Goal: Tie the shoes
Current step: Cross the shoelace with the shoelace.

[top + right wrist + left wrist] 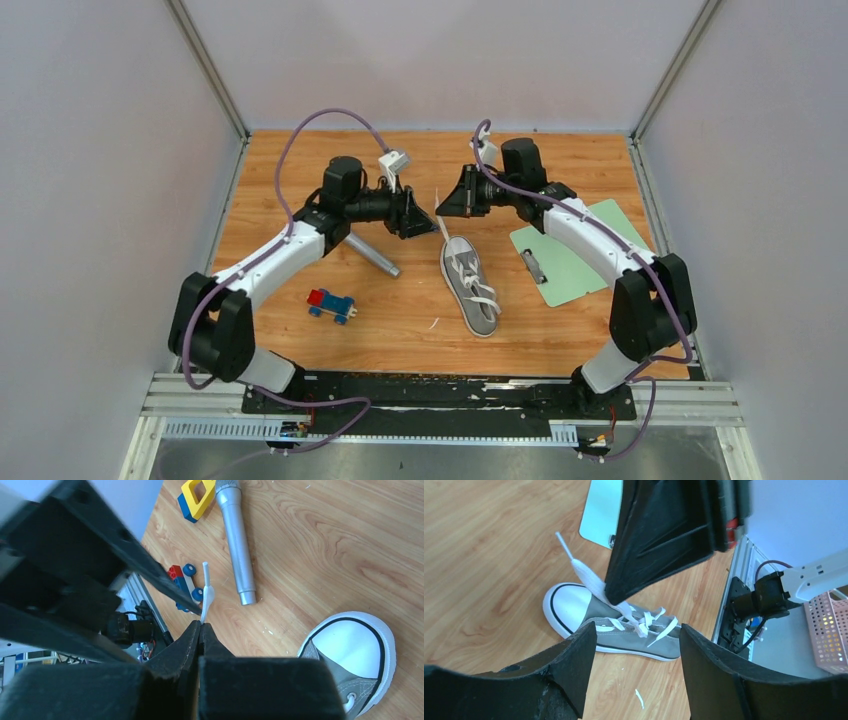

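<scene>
The shoe (470, 286), a small grey sneaker with a white toe cap, lies on the wooden table with its toe pointing away from the arm bases. One long white lace (440, 215) rises from it to my right gripper (445, 207), which is shut on it. In the right wrist view the lace tip (205, 582) pokes out past the closed right gripper (201, 626). My left gripper (427, 222) hovers just left of it, open. In the left wrist view the left gripper (638, 630) frames the shoe (634, 637) with nothing between its fingers (569, 660).
A silver microphone (375, 255) lies under the left arm. A red and blue toy car (330, 304) sits near the front left. A green clipboard (580, 250) lies under the right arm. A yellow and blue toy (197, 497) sits by the microphone head.
</scene>
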